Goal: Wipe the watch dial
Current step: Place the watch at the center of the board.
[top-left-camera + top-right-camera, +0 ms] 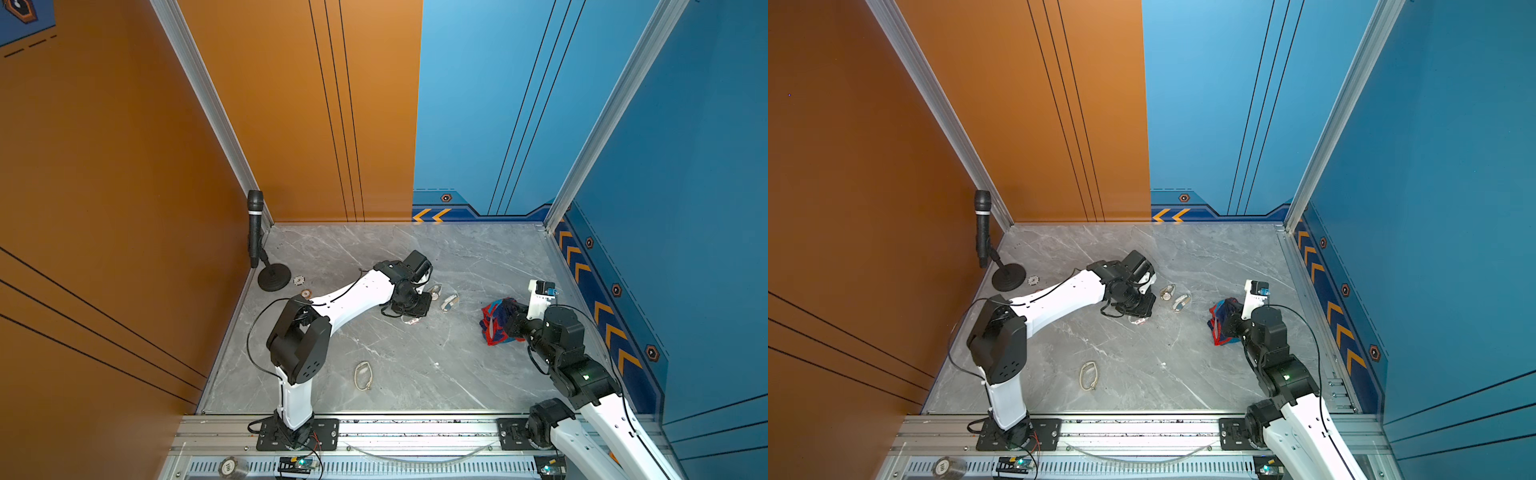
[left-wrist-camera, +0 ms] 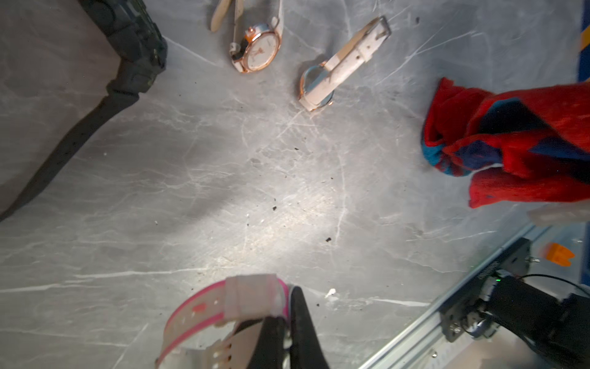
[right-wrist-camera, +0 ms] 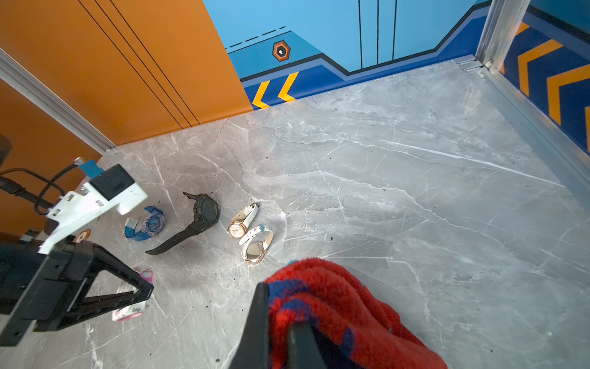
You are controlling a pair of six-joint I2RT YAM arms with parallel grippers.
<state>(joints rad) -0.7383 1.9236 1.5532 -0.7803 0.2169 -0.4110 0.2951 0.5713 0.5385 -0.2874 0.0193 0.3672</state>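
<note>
My left gripper (image 2: 289, 306) is shut on the strap of a pink and clear watch (image 2: 223, 306), low over the grey marble table (image 1: 415, 365). In both top views the watch (image 1: 411, 321) (image 1: 1138, 320) peeks out under that gripper, and its dial does not show plainly. My right gripper (image 3: 281, 303) is shut on a red and blue fleece cloth (image 3: 335, 306), which hangs bunched at the table's right side (image 1: 496, 322), apart from the watch. In the right wrist view the pink watch (image 3: 131, 311) lies beneath the left gripper's black fingers.
Two white rose-gold watches (image 3: 238, 228) (image 3: 255, 250) lie between the arms. A black watch (image 3: 204, 211) and a blue one (image 3: 151, 222) lie further left. A microphone on a stand (image 1: 255, 224) is in the back left corner, and a beige strap loop (image 1: 363, 375) lies near the front.
</note>
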